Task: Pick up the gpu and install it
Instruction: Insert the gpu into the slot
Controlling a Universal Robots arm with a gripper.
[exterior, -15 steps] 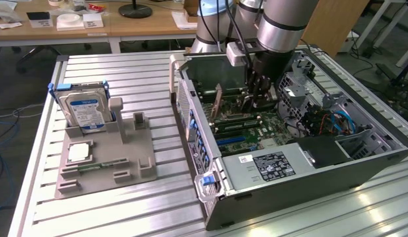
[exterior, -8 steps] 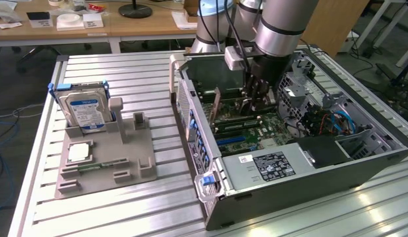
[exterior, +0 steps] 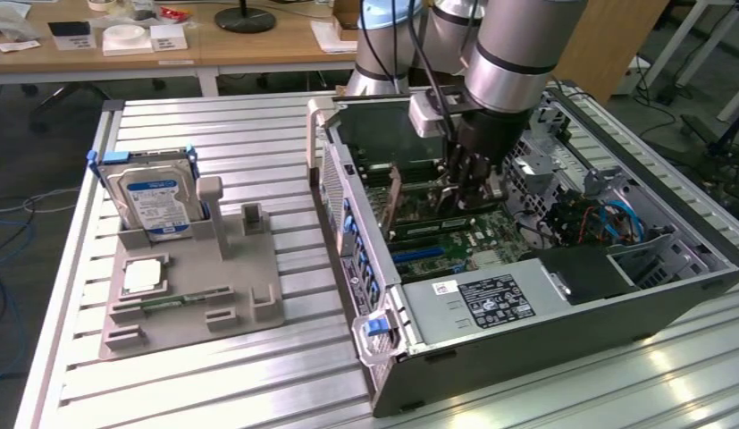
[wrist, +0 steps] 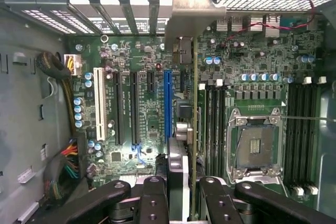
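Note:
My gripper (wrist: 184,184) is shut on the gpu (wrist: 181,35), a thin card seen edge-on with its metal bracket toward the case's slot wall. The card hangs just above the motherboard (wrist: 136,61), close alongside the long blue slot (wrist: 167,103); I cannot tell whether it touches the board. In the exterior view the gripper (exterior: 468,189) reaches down inside the open computer case (exterior: 560,313), and the gpu's brownish edge (exterior: 393,198) shows beside it, standing upright over the board (exterior: 471,237).
A grey parts holder (exterior: 190,286) on the exterior view's left carries a silver hard drive (exterior: 155,198) and a small green memory stick (exterior: 166,304). Inside the case are a power supply (exterior: 489,299), blue cables (exterior: 614,219) and an empty processor socket (wrist: 257,145).

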